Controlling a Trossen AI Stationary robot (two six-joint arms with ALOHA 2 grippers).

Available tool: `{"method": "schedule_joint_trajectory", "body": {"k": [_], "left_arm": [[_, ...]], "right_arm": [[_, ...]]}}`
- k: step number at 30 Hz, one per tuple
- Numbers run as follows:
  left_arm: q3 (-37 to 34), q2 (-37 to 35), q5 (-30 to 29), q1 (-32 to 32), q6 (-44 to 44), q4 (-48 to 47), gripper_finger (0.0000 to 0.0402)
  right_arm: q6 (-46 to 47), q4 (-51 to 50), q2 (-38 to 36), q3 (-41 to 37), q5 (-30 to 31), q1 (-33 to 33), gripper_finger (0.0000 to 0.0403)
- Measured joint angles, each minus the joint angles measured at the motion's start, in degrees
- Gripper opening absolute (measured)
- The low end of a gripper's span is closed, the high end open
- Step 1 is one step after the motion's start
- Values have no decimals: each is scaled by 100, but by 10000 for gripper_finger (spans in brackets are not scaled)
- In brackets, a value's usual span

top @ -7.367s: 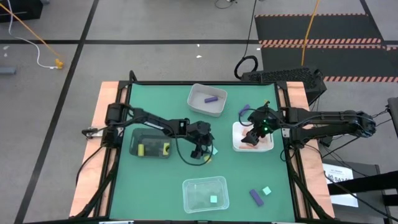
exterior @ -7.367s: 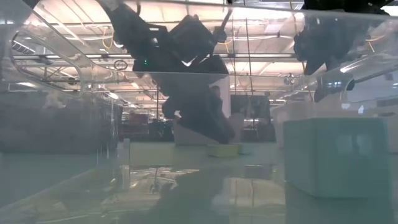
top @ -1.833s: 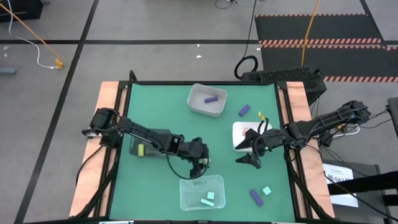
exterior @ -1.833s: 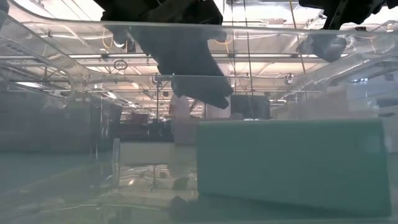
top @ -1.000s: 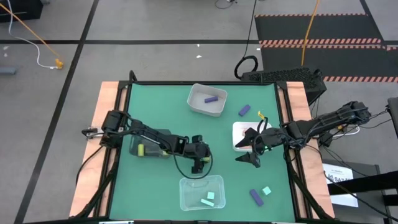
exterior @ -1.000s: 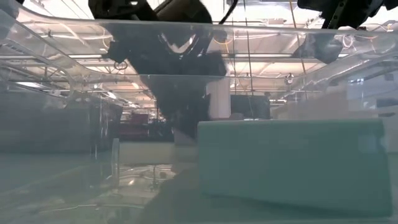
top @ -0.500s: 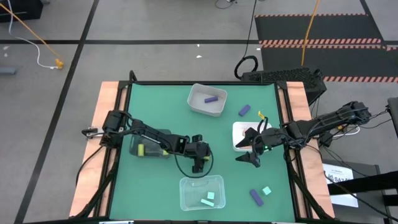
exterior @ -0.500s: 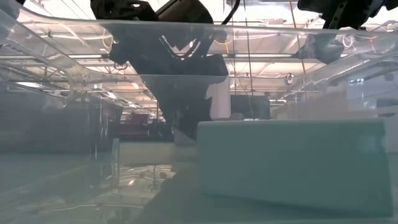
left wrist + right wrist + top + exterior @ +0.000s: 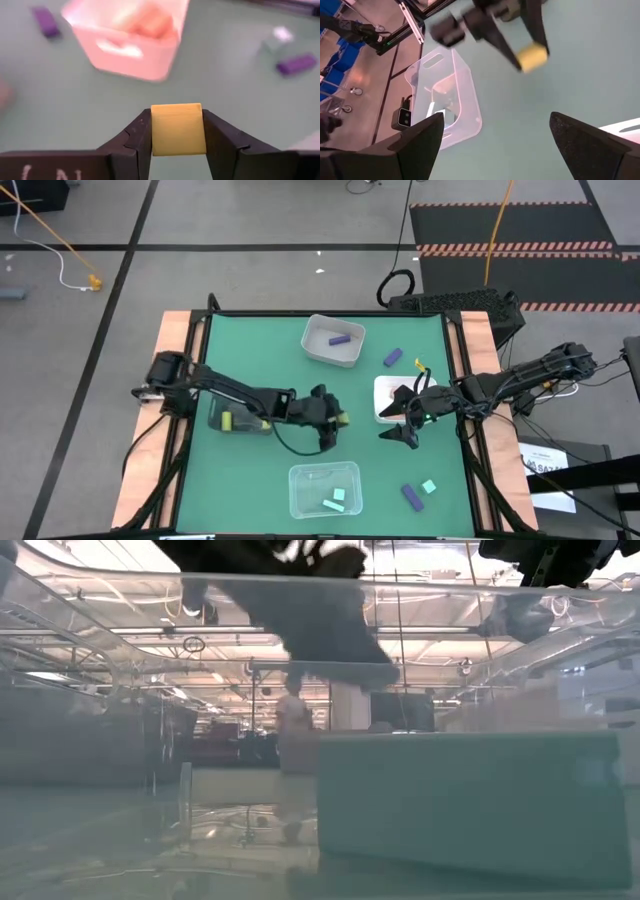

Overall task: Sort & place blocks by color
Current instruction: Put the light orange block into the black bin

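A yellow block (image 9: 177,129) sits between the fingers of my left gripper (image 9: 337,421), which hangs over the green table's middle, between the black tray (image 9: 240,415) and the white tray (image 9: 382,408). My right gripper (image 9: 398,431) stands open and empty just right of it, near the white tray's front corner. The right wrist view shows the same yellow block (image 9: 532,55) in the left gripper above the mat. Mint blocks (image 9: 333,500) lie in the clear tray (image 9: 325,475). Salmon blocks (image 9: 150,22) lie in the white tray. A purple block (image 9: 340,339) lies in the grey tray (image 9: 322,350). My left gripper pinches the yellow block by two opposite faces (image 9: 155,131) between its two fingers. In the right wrist view the block sits at the fingers' free ends (image 9: 540,40), which slant downward. The block is lifted clear of the table.
Loose on the mat are a purple block (image 9: 392,357) behind the white tray, and a purple block (image 9: 410,496) and a mint block (image 9: 428,486) at the near right. A yellow block (image 9: 227,420) lies in the black tray. In the low view a mint block (image 9: 470,805) fills the foreground.
My left gripper has risen from the mat just behind the clear tray and swung a little toward the table's right and far edges. The yellow block has come up with it and now hangs clear of the table.
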Motion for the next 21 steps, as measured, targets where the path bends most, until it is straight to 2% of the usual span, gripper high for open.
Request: {"method": "schedule_joint_trajectory", "body": {"k": [9, 15, 21], "left_arm": [[2, -1597, -1310, -92, 1228, 1121, 135], [13, -2321, -1471, -183, 2145, 2309, 135], [2, -2411, -1428, -276, 2209, 3092, 135]], "right_arm": [[-27, 33, 2, 0, 25, 0, 352], [-52, 81, 2, 0, 745, 0, 352], [-23, 166, 2, 0, 1533, 0, 352]]}}
